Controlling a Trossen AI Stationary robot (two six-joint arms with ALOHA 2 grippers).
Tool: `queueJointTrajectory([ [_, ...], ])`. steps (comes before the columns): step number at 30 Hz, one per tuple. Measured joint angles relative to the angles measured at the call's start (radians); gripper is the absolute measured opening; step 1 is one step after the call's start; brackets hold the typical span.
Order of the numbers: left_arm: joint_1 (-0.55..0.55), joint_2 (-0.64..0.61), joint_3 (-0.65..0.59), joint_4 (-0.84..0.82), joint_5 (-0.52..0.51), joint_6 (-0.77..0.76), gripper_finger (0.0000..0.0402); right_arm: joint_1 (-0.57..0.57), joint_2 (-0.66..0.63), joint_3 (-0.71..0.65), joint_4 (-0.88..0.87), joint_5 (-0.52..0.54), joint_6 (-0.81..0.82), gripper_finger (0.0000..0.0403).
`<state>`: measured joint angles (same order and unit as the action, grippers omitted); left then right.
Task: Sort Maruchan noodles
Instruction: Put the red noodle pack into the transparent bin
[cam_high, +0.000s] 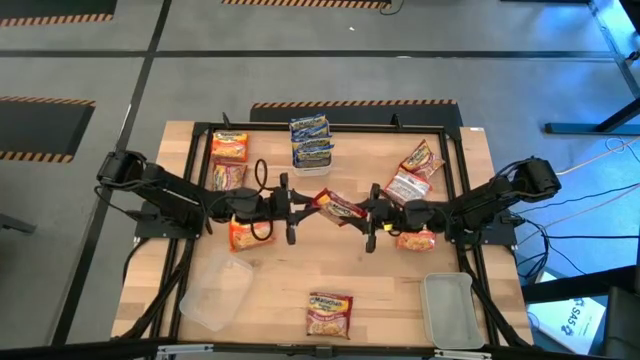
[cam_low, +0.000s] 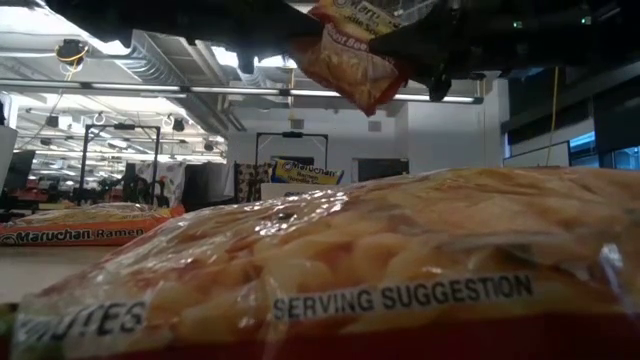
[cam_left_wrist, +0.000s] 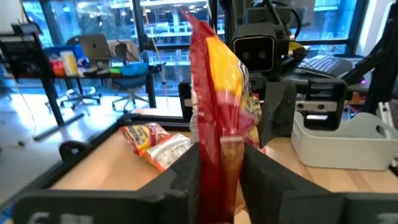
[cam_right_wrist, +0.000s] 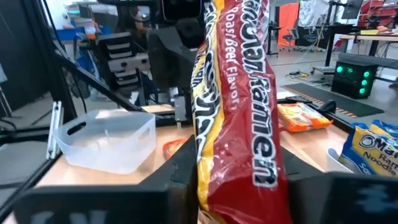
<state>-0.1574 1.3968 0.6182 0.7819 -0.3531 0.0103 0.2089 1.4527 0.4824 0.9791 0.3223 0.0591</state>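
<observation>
A red Maruchan noodle packet (cam_high: 340, 207) hangs in the air above the table's middle, between my two grippers. My left gripper (cam_high: 303, 205) comes at it from the table's left and my right gripper (cam_high: 368, 213) from the right; the right is shut on it and the left is opening to let it go. Other noodle packets lie flat on the table: orange ones (cam_high: 229, 160) at the far left, red-and-white ones (cam_high: 412, 172) at the far right, and one (cam_high: 329, 313) near the front edge; blue ones stand in a small white tub at the far middle. My left gripper (cam_left_wrist: 221, 180) has the packet's left end (cam_left_wrist: 221, 158) between its two fingers, which point level from the table's left. The packet stands on edge in the gap and fills it, clear of the table. My right gripper (cam_right_wrist: 239, 186) pinches the packet's right end (cam_right_wrist: 239, 162) between its two fingers, level, from the table's right. The packet stands on edge with its lettering running up from the fingers. It is lifted clear of the table.
A clear tub (cam_high: 215, 290) stands at the near left and a grey-white tub (cam_high: 450, 310) at the near right. One orange packet (cam_high: 243, 235) lies under the left arm and another (cam_high: 415, 240) under the right arm. A black frame (cam_high: 200, 130) borders the table.
</observation>
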Motion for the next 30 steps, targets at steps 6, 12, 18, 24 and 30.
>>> queueJointTrajectory([
  [6, 0.0, 0.0, 0.0, -0.083, -0.004, -0.08, 0.0139, 0.0, 0.0, 0.0, -0.108, 0.011, -0.007, 0.0087],
  [12, 0.0, -0.019, 0.009, -0.254, 0.027, -0.198, 0.0171, 0.0, 0.0, 0.0, -0.278, 0.008, 0.035, 0.0087],
  [18, 0.002, -0.019, 0.131, -0.467, 0.084, -0.215, 0.0219, 0.0, 0.0, -0.001, -0.359, -0.015, 0.047, 0.0087],
  [24, 0.028, -0.005, 0.327, -0.79, 0.143, -0.213, 0.0235, 0.0, 0.019, -0.001, -0.357, -0.067, 0.017, 0.0087],
  [30, 0.045, 0.13, 0.537, -1.054, 0.208, -0.188, 0.023, 0.0, 0.089, 0.055, -0.356, -0.115, -0.015, 0.0087],
])
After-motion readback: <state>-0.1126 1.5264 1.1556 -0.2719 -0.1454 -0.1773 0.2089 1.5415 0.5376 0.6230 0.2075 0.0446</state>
